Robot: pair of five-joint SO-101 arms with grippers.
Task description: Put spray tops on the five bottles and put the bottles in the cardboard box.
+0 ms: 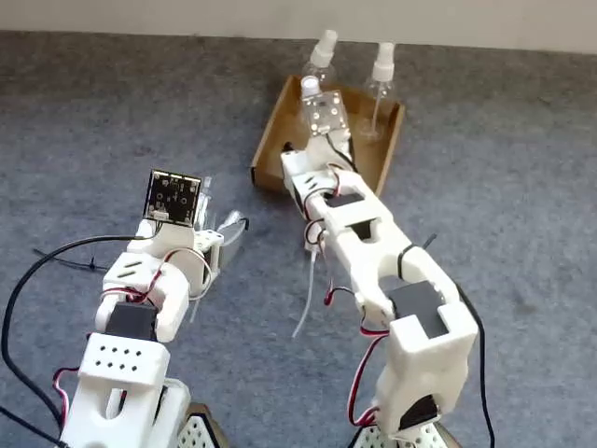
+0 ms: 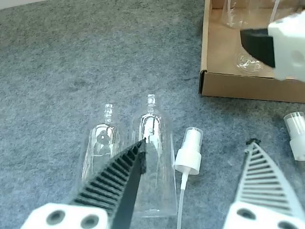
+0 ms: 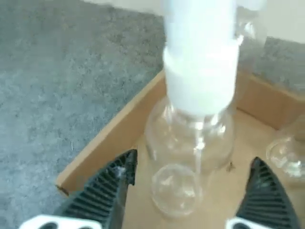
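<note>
While left end effector (image 2: 196, 143) and right end effector (image 3: 194, 159) gape | bottle (image 3: 188, 129) clear; white-topped

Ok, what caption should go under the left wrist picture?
The left gripper, fingers open, hovers over two capless bottles and a loose spray top near the cardboard box.

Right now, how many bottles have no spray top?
2. Both lie side by side on the carpet: one bottle and, beside the loose spray top, another bottle. None seems hidden.
</note>
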